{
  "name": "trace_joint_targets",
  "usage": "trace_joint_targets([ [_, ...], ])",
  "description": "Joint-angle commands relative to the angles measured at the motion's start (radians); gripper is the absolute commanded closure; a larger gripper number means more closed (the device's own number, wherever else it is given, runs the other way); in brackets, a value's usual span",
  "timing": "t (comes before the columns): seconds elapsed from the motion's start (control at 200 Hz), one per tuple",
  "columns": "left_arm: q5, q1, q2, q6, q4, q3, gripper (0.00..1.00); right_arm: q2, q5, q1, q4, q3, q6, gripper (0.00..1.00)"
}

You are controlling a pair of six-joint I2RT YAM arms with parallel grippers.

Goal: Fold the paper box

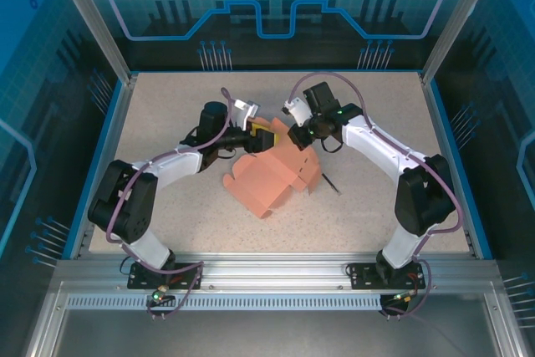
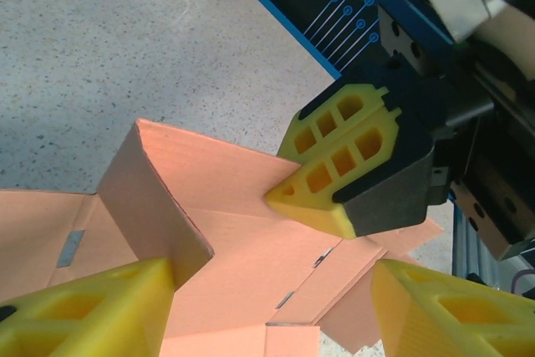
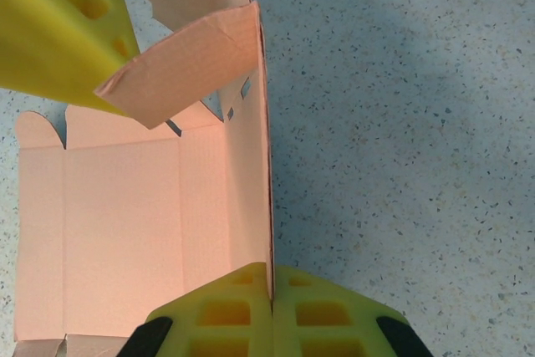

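The paper box [image 1: 272, 177] is seen lying near the middle of the table [image 1: 167, 106], mostly flat and unfolded, with one side wall [image 3: 247, 198] stood upright and a short flap [image 3: 188, 60] at its far end bent inward. The right gripper [image 3: 270, 280] is clamped on the edge of that wall, its fingers pressed together with the thin card between them. The left gripper [image 2: 272, 277] is held apart, with the flap resting against one finger [image 2: 92, 303] and nothing pinched

Several failures can be expected from here. If the flap is pushed harder by the open finger, it may be creased off its scored line, or the whole sheet may be dragged across the table, since it is held at one thin edge only. If the wall is pulled sideways by the clamped gripper, the card could be torn or buckled at the pinch, or let slip, and the wall would be dropped flat. The two grippers are set close together over one corner, so a knock between fingers is judged possible. A thin dark stick [image 1: 332, 183] is seen just beside the sheet and could be caught under it
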Motion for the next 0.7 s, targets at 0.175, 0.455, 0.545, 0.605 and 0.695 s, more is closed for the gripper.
trace_joint_targets([
  [0.175, -0.083, 0.019, -0.061, -0.026, 0.017, -0.064, 0.29, -0.035, 0.134, 0.024, 0.054, -0.048, -0.081, 1.0],
  [0.455, -0.187, 0.077, -0.19, -0.035, 0.024, -0.199, 0.25, -0.02, 0.375, 0.116, 0.15, -0.103, -0.22, 1.0],
  [0.545, -0.261, 0.098, -0.239, -0.044, -0.008, -0.223, 0.23, -0.019, 0.42, 0.138, 0.182, -0.117, -0.251, 1.0],
  [0.605, -0.347, 0.113, -0.263, -0.061, -0.057, -0.225, 0.19, -0.019, 0.456, 0.155, 0.211, -0.131, -0.28, 1.0],
  [0.695, -0.43, 0.143, -0.274, -0.086, -0.12, -0.217, 0.18, -0.017, 0.515, 0.184, 0.267, -0.16, -0.333, 1.0],
])
